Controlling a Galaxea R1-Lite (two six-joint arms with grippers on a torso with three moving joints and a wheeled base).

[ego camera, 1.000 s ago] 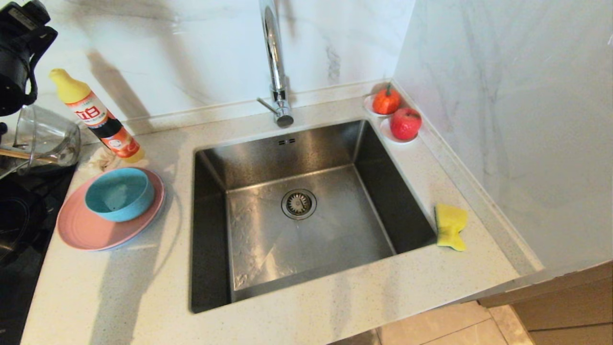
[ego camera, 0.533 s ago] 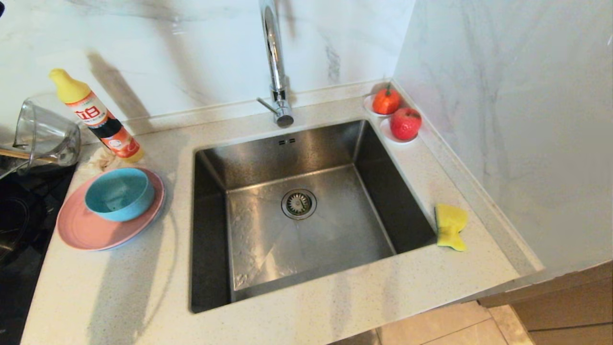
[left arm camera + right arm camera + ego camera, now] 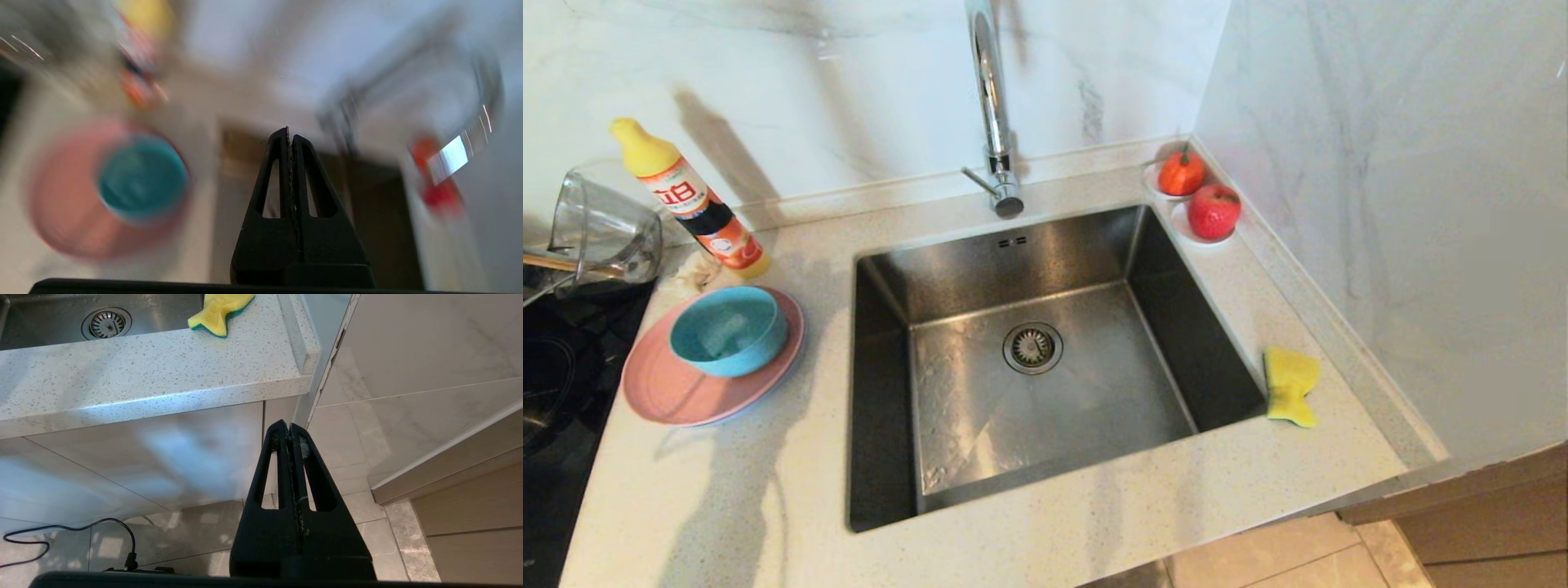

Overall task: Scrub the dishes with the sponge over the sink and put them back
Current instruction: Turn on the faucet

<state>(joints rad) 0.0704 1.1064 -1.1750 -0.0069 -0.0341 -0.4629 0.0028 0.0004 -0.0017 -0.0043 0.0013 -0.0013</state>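
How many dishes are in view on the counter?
2 sure: the teal bowl sits in the pink plate, on the counter left of the sink. A bluish rim peeks out under the pink plate, so a third may be hidden there.

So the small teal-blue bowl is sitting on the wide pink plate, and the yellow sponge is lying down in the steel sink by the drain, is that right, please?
Not quite. The small teal-blue bowl does sit on the wide pink plate, but the yellow sponge lies on the speckled countertop beside the steel sink, not in it. The head view shows this.
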